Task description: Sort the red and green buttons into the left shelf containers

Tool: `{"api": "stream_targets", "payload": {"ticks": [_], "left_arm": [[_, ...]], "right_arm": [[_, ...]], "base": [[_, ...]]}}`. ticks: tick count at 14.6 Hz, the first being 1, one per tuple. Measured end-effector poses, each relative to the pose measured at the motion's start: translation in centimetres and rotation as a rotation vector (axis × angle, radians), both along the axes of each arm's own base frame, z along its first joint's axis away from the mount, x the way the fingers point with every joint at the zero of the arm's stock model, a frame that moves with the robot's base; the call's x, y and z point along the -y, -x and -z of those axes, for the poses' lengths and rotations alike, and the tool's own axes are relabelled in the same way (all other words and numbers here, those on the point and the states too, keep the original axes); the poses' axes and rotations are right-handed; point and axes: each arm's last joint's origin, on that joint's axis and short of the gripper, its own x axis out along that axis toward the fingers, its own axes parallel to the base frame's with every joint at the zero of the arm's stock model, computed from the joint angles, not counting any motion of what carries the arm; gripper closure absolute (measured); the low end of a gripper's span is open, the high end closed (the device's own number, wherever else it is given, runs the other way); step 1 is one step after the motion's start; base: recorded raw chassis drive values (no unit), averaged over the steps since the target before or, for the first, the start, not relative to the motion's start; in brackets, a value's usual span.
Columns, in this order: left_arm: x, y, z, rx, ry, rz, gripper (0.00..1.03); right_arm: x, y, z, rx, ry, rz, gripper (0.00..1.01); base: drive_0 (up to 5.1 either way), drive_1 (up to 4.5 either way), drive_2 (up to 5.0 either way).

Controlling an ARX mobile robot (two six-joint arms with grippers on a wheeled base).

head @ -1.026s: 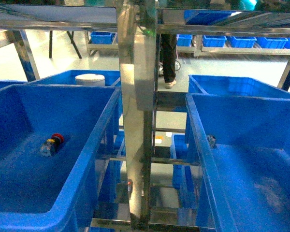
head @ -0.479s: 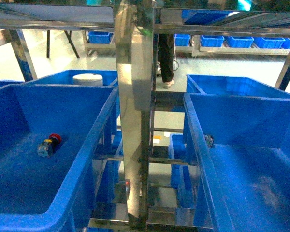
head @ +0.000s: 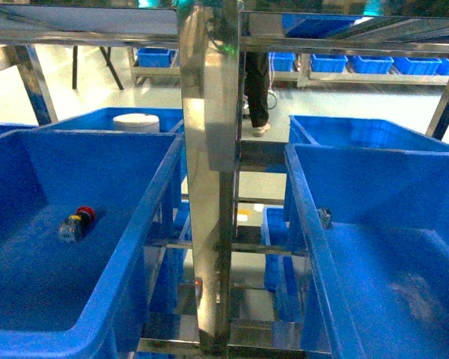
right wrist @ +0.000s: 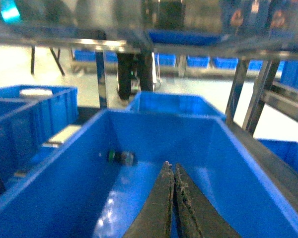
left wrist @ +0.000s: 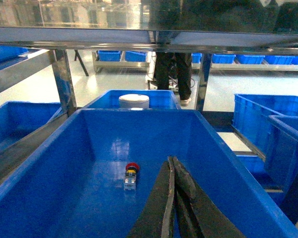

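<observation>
A red button (head: 78, 222) lies on its side on the floor of the left blue crate (head: 146, 217), towards the back wall, red cap up-right and grey base down-left in the head view. From the left wrist camera the same button (left wrist: 130, 175) sits just beyond and a little left of the left gripper (left wrist: 173, 163), whose two dark fingers are pressed together with nothing between them; the tips are near the button but not touching it.

In the right blue crate (right wrist: 228, 148), the right gripper (right wrist: 170, 168) also has its fingers closed together and holds nothing. A small dark, greenish part (right wrist: 121, 157) lies by the crate's back wall, beyond and left of that gripper. I cannot tell whether it is a button.

Behind the left crate, another blue crate holds a white round lid (head: 139, 122).
</observation>
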Motion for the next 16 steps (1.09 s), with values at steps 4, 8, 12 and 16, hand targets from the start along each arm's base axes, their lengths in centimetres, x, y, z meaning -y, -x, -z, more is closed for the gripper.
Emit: {"api": "stream_targets", "payload": {"ticks": [4,8,12,16], "left_arm": [[0.0,0.5,0.6,0.012,0.000,0.000,1.01],[0.0,1.1,0.6,0.021,0.000,0.000,1.01],[0.0,2.2,0.7,0.030,-0.002,0.002,1.01],[0.0,2.2,1.0,0.004,-0.004,0.000,1.01]], "right_arm": [[0.0,0.0,0.2,-0.016,0.000,0.002,0.99],[0.0,0.0,0.2,-0.016,0.000,0.002,0.99],[0.0,0.0,0.2,-0.016,0.000,0.003,0.99],[0.0,0.0,0.2,-0.016,0.000,0.003,0.65]], "base": [[0.0,0.00,0.0],[0.0,0.00,0.0],[0.0,0.00,0.0],[0.0,0.00,0.0]]}}
